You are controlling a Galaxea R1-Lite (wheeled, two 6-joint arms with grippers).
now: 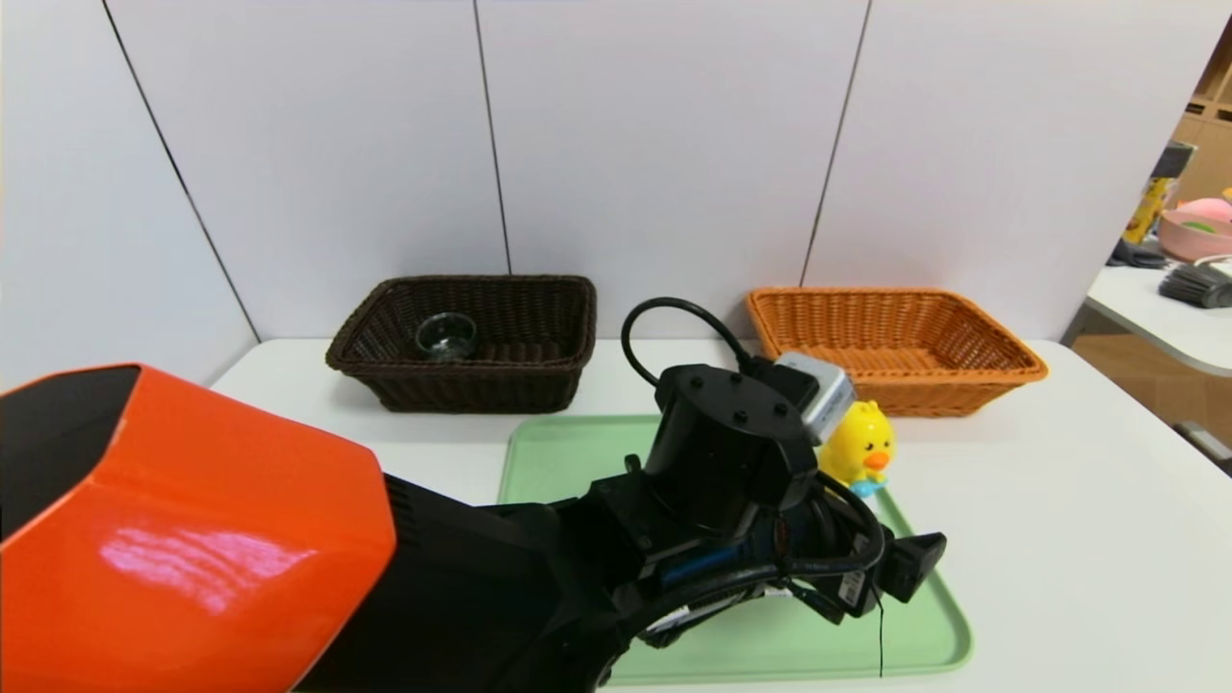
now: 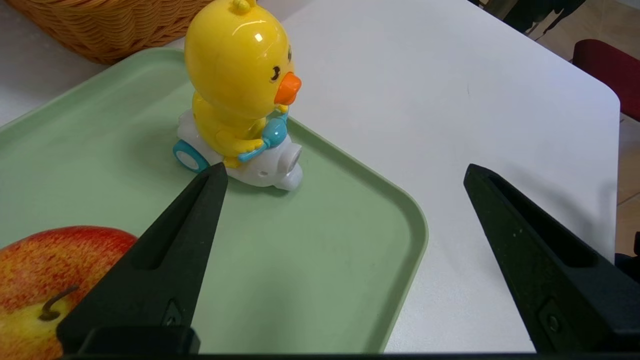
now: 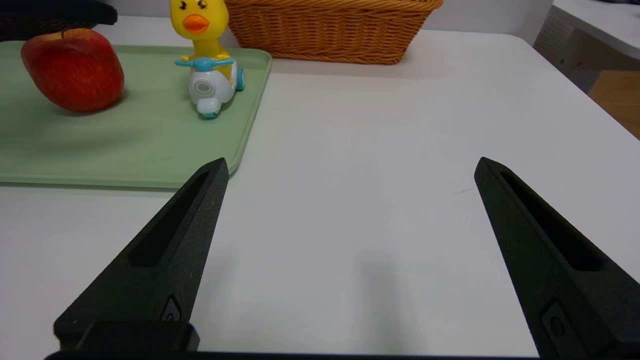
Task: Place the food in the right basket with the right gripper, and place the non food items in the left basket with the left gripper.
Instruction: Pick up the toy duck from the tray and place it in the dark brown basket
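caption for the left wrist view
Open left gripper above the green tray, with the duck toy and red apple on it.

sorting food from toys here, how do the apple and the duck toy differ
The apple is round and mostly red, while the duck toy is mainly yellow, on a white and blue scooter. The apple is squat; the duck toy stands taller. The apple has a short stem, the duck toy an orange beak. Both rest on the green tray.
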